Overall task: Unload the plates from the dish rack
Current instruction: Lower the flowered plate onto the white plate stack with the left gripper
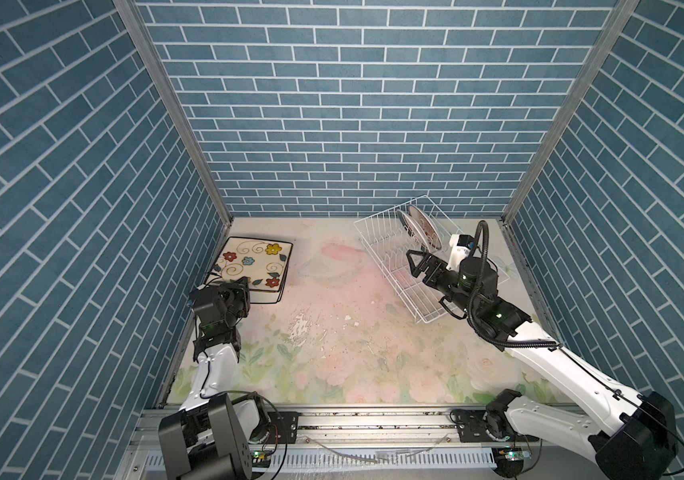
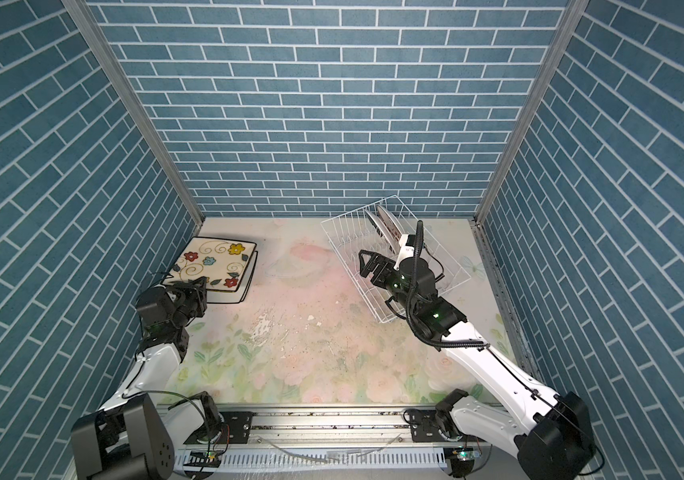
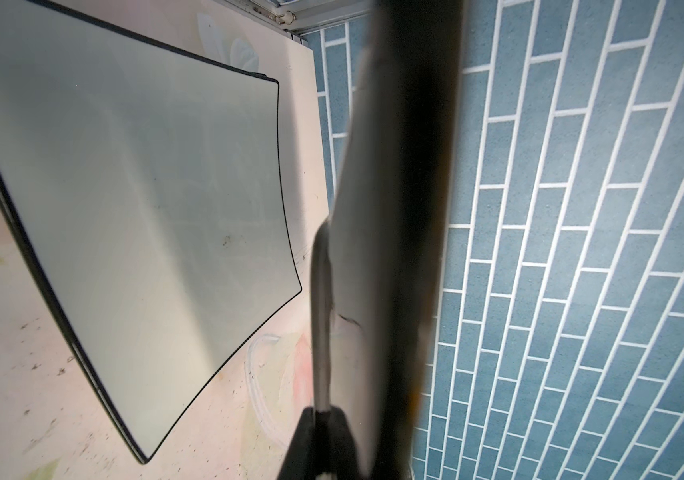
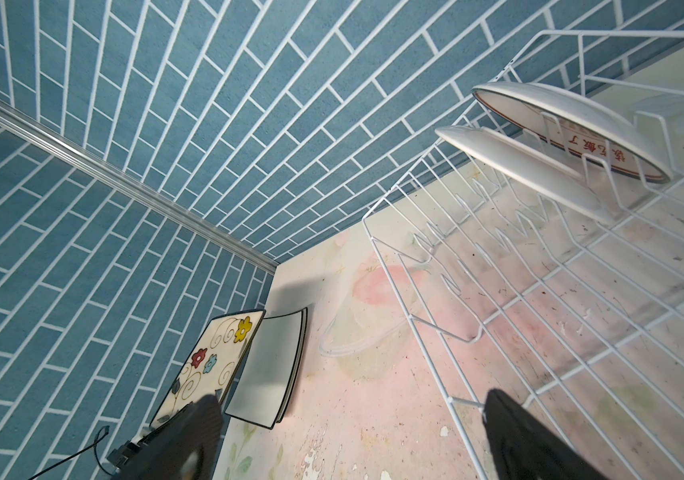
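Observation:
My left gripper (image 1: pixel 241 287) (image 2: pixel 201 286) (image 3: pixel 323 415) is shut on the near edge of a cream square plate with coloured flowers (image 1: pixel 248 261) (image 2: pixel 212 258) (image 4: pixel 207 361). It holds the plate tilted above a stack of plain white black-rimmed square plates (image 3: pixel 124 187) (image 4: pixel 269 365) (image 1: pixel 281 286) lying flat at the table's left. In the left wrist view the held plate (image 3: pixel 394 208) shows edge-on. The white wire dish rack (image 1: pixel 375 245) (image 2: pixel 342 241) (image 4: pixel 498 270) sits at the back right. Two round white plates (image 1: pixel 420 226) (image 2: pixel 386 226) (image 4: pixel 539 170) stand upright in its far end. My right gripper (image 1: pixel 415 264) (image 2: pixel 367 264) (image 4: pixel 352 440) hangs open and empty over the rack's near-left part.
Blue brick walls (image 1: pixel 82 249) close in on three sides, the left one right beside the plate stack. The floral table top (image 1: pixel 332 332) has a peeled patch at its middle. A metal rail (image 1: pixel 373 419) runs along the front edge.

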